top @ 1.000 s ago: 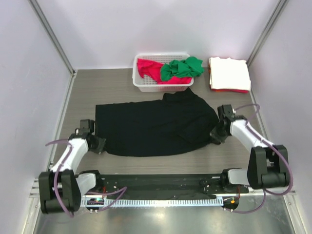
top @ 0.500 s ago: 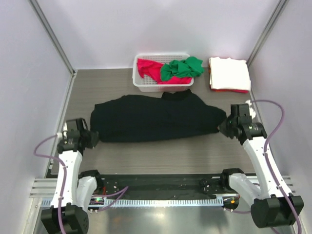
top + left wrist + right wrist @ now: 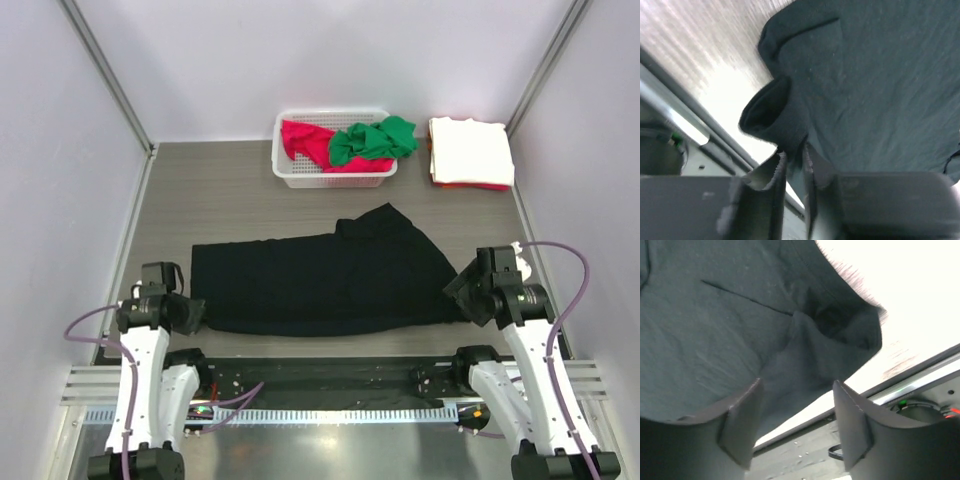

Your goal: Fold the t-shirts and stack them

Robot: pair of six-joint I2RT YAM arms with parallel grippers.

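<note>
The black t-shirt (image 3: pixel 320 285) lies spread flat across the middle of the table, one sleeve pointing toward the basket. My left gripper (image 3: pixel 190 313) sits at its left end. In the left wrist view its jaws (image 3: pixel 792 155) stand a little apart, with a rolled fold of the black t-shirt (image 3: pixel 880 75) still between the tips. My right gripper (image 3: pixel 462 290) is at the shirt's right end. Its jaws (image 3: pixel 797 390) are wide open, and the bunched corner of the black t-shirt (image 3: pixel 715 330) lies just past the fingertips, free of them.
A white lattice basket (image 3: pixel 335 180) at the back holds a crumpled red shirt (image 3: pixel 300 140) and a green shirt (image 3: pixel 372 138). To its right is a folded stack with a white shirt (image 3: pixel 470 148) on top. A metal rail (image 3: pixel 330 385) runs along the near edge.
Both grippers pulled the black t-shirt toward the near edge and laid it down flat. Both were shut on its ends and have now opened, the right one wider.
</note>
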